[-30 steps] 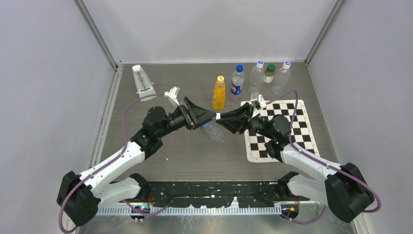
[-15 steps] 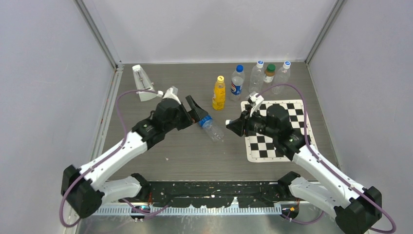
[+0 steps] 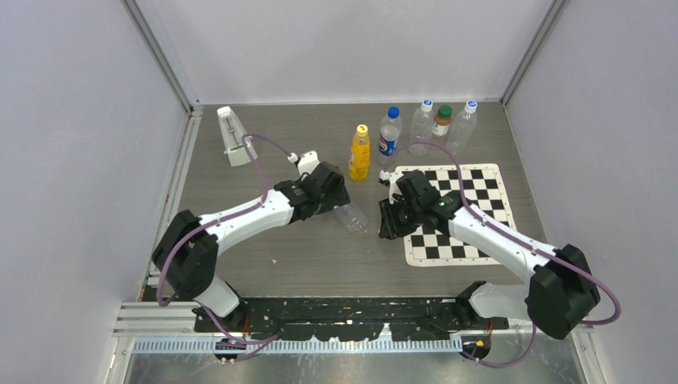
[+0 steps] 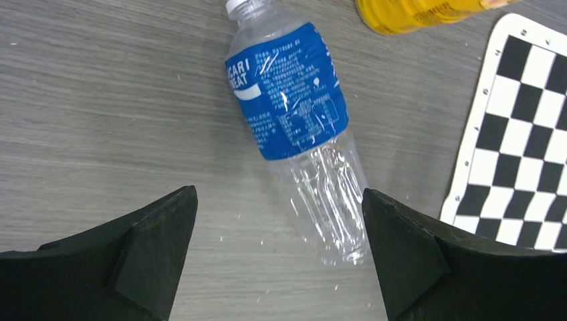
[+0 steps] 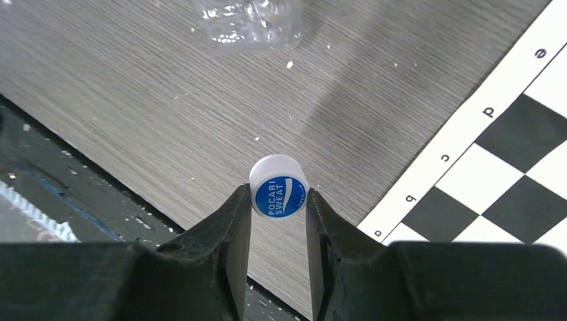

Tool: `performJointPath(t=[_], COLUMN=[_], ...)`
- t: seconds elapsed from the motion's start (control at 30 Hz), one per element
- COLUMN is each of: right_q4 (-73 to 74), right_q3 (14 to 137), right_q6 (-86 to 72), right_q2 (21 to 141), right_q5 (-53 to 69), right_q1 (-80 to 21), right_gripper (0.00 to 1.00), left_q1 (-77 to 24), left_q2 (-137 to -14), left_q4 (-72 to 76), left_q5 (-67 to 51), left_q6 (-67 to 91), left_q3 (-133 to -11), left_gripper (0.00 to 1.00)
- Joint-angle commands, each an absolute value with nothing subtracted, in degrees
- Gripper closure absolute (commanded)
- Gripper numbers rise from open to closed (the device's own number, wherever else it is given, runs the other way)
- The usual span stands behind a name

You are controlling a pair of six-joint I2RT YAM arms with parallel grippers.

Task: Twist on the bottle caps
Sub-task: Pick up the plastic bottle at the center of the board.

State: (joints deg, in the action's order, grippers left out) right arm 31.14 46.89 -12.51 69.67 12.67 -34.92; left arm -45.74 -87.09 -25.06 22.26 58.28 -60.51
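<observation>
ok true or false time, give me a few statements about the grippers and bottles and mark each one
1. The right gripper pinches a white cap with a blue logo. True.
2. The left gripper is clamped on the Pocari Sweat bottle. False: its jaws stand wide open and the bottle is not gripped.
3. The Pocari Sweat bottle stands upright. False: it lies on its side on the table.
4. The yellow bottle stands on the checkerboard mat. False: it stands on bare table beside the mat.
5. A green-capped bottle stands in the far row. True.
</observation>
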Motion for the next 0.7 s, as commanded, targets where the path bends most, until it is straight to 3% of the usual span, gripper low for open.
performJointPath(t=[0.0, 0.2, 0.47, 0.67], right_q4=[30.22, 29.59, 29.8, 29.95], right_q3=[49.24, 49.81, 50.31, 50.94], right_q6=[-12.08, -12.04, -12.29, -13.01], right_q2=[73.23, 79.19, 83.07, 84.29], right_q5=[6.33, -2.35, -4.57, -4.73], right_q1=[-38.03, -42.71, -43.54, -43.89], right_gripper=[0.99, 0.99, 0.96, 0.93], left_q1=[-46.23, -46.23, -46.23, -46.23], left_q2=[-91.88, -97.63, -103.64, -103.61], left_q4=[-23.76, -22.55, -21.71, -22.89], left_q5=[28.04, 29.4, 28.17, 28.9], left_q6=[61.19, 65.29, 69.74, 71.03], left_q3=[-65.08, -67.5, -68.57, -66.83], left_gripper=[0.03, 0.04, 0.05, 0.29])
